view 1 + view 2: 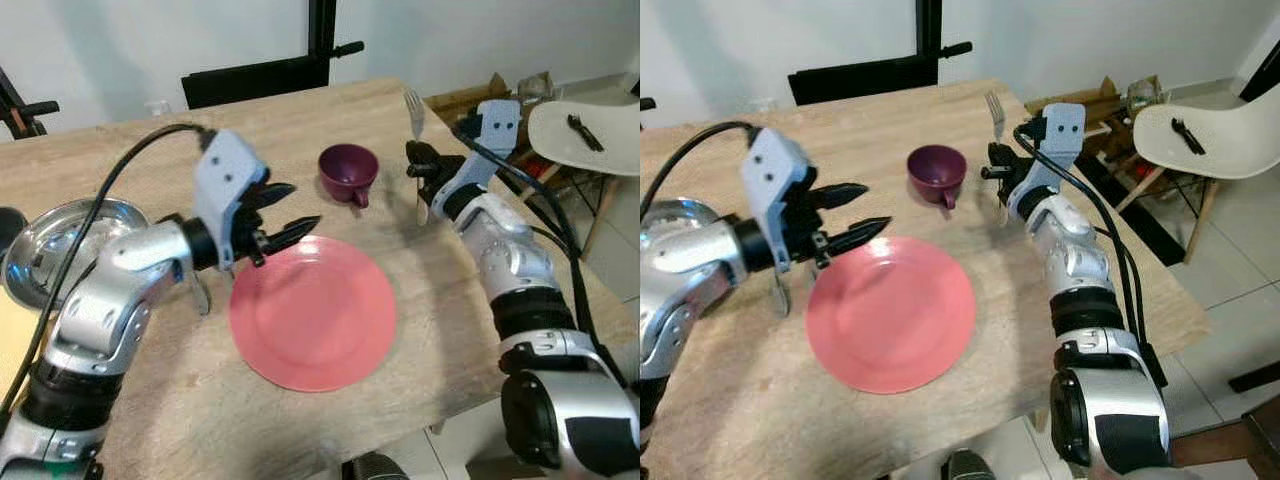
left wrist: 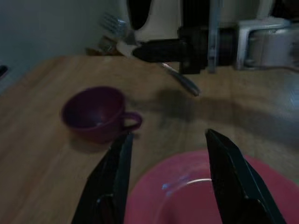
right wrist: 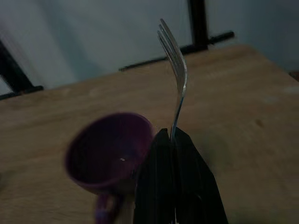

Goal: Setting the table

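We see the plate [image 1: 312, 314] below our left gripper [image 1: 288, 211], the cup [image 1: 347, 171] between it and our right gripper [image 1: 422, 166], the bowl [image 1: 55, 243] further left.

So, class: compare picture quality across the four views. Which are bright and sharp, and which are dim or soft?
Both eye views are evenly lit and sharp. The left wrist view is dim; the purple cup is soft. The right wrist view is dark; the fork in the right claw is crisper than the cup.

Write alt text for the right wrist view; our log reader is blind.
The right gripper, shut on a fork, holds it tines-up above a wooden table. A purple cup sits just beyond.
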### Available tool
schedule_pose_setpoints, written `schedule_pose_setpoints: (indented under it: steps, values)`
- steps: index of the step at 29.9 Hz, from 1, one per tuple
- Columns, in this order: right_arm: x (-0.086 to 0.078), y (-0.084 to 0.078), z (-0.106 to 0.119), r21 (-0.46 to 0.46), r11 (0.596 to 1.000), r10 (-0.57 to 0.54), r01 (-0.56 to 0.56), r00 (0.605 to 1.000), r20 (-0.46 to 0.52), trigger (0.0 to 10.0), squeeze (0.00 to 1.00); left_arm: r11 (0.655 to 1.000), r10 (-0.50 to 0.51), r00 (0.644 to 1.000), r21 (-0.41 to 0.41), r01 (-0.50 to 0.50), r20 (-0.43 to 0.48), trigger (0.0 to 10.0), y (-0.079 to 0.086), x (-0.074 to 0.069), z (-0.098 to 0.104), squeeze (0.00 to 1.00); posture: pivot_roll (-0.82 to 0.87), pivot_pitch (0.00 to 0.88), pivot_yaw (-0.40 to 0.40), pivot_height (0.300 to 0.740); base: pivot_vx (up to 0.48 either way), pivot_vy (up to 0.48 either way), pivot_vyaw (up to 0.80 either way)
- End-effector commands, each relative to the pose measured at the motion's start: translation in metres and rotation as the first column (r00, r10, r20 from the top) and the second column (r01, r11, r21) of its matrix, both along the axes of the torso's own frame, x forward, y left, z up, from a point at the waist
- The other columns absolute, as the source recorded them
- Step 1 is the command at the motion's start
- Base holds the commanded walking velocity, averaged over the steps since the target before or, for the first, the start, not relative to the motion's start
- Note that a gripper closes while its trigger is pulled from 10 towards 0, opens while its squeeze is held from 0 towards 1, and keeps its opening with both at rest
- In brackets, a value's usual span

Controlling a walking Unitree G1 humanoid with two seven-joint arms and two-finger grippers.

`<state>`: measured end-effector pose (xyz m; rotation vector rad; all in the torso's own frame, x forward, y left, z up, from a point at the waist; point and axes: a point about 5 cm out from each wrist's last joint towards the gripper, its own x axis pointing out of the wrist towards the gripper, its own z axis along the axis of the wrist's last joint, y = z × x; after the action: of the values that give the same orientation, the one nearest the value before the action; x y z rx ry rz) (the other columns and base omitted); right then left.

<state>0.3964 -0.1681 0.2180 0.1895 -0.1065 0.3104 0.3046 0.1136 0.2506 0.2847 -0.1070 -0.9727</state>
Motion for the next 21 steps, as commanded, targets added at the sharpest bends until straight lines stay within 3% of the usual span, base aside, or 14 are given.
schedule_pose_setpoints:
  steps: [1, 5, 7, 13, 18, 20, 21]
  values:
    - [-0.002, -0.008, -0.012, -0.029, 0.999, -0.046, 0.045, 0.999, -0.029, 10.0, 0.00, 0.998, -0.054, 0.998, 0.008, 0.054, -0.037, 10.0, -0.008, 0.001, -0.006, 0.00, -0.17, 0.097, 0.090, 0.740, 0.000, 0.000, 0.00]
    - [-0.005, -0.018, -0.018, -0.053, 0.995, -0.090, 0.088, 0.995, -0.043, 10.0, 0.00, 0.998, -0.054, 0.998, 0.027, 0.055, -0.027, 10.0, -0.014, 0.005, -0.007, 0.00, -0.18, 0.099, 0.098, 0.740, 0.000, 0.000, 0.00]
    - [-0.007, -0.021, -0.028, -0.043, 0.996, -0.076, 0.072, 0.992, -0.099, 10.0, 0.00, 0.999, -0.044, 0.999, 0.029, 0.044, -0.030, 10.0, -0.014, 0.006, -0.008, 0.00, -0.18, 0.102, 0.103, 0.740, 0.000, 0.000, 0.00]
    - [-0.008, -0.012, -0.044, -0.031, 0.999, -0.035, 0.031, 0.986, -0.165, 10.0, 0.00, 0.999, -0.028, 0.999, 0.037, 0.029, -0.034, 10.0, -0.011, 0.006, -0.011, 0.00, -0.17, 0.107, 0.093, 0.740, 0.000, 0.000, 0.00]
    - [-0.008, -0.006, -0.045, -0.039, 0.999, -0.013, 0.007, 0.986, -0.165, 10.0, 0.00, 0.999, -0.014, 0.999, 0.041, 0.016, -0.041, 10.0, -0.007, 0.004, -0.014, 0.00, -0.16, 0.108, 0.088, 0.740, 0.000, 0.000, 0.00]
    - [-0.007, -0.006, -0.045, -0.040, 0.999, -0.016, 0.009, 0.985, -0.171, 10.0, 0.70, 0.999, -0.006, 0.999, 0.039, 0.008, -0.044, 10.0, -0.007, 0.004, -0.015, 0.00, -0.16, 0.109, 0.086, 0.740, 0.000, 0.000, 0.00]
    - [-0.008, -0.006, -0.046, -0.039, 0.999, -0.014, 0.007, 0.985, -0.174, 10.0, 1.00, 0.999, -0.004, 0.999, 0.038, 0.006, -0.044, 10.0, -0.007, 0.004, -0.016, 0.00, -0.16, 0.109, 0.085, 0.740, 0.000, 0.000, 0.00]
